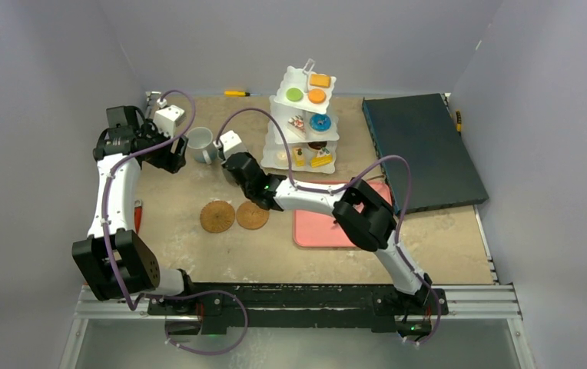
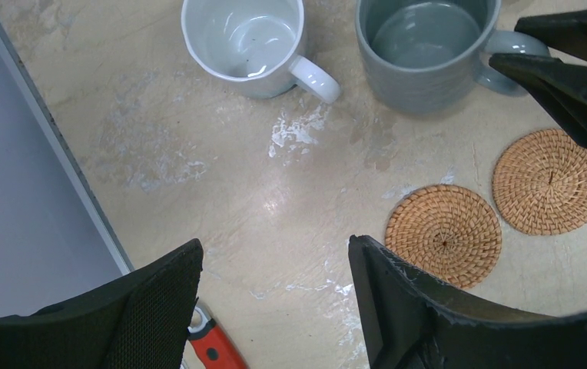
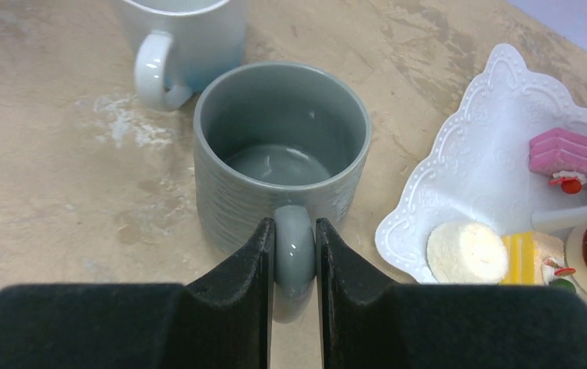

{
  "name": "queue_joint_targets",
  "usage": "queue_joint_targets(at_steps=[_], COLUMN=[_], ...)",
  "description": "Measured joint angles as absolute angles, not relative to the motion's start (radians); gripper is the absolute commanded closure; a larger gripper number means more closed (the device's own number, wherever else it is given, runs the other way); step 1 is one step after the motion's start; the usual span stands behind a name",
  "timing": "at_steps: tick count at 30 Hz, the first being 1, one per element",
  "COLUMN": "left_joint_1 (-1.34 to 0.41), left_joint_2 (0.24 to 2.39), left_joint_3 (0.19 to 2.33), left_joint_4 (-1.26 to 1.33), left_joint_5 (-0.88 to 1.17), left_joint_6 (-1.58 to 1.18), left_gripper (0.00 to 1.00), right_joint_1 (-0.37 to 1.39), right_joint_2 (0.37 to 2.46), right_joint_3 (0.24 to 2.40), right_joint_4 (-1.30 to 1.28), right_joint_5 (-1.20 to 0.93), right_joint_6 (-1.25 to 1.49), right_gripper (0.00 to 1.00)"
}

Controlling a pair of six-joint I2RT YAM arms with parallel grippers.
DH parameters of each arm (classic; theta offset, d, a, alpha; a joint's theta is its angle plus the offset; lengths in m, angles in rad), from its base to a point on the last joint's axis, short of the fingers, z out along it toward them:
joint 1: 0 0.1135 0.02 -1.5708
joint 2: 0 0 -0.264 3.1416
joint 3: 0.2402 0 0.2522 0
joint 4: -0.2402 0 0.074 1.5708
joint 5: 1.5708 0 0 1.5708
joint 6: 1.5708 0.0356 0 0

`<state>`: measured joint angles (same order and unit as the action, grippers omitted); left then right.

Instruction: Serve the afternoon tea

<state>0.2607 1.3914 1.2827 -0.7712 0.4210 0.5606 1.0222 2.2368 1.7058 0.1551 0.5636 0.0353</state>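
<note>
Now R arm [image 1: 317,201] stretches fwd-left, R gripper [image 3: 294,231] pinching grey mug [image 3: 283,146] handle.

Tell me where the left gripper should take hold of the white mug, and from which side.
Pinch its handle from the coasters' side: the white mug stands upright, and the loop juts toward the coasters, clear of the grey mug.

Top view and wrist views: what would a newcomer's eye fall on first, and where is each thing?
The white tiered stand, loaded with bright pastries, stands at the table's far middle. Left of it, the right gripper is shut on the grey mug's handle, with the white mug beside it. Two coasters lie side by side toward the near edge.
</note>
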Motion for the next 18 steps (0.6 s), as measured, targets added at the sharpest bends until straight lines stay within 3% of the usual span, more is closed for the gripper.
queue_joint_targets(at_steps=[18], left_joint_1=[0.262], left_joint_2=[1.390], left_joint_3=[1.278], left_joint_4=[-0.764], left_joint_5=[0.426], left_joint_6=[0.561], left_gripper=[0.31], right_joint_1=[1.069], right_joint_2=[2.064], right_joint_3=[1.485], right_joint_4=[0.315], right_joint_5=[0.633], right_joint_6=[-0.035], right_gripper=[1.00])
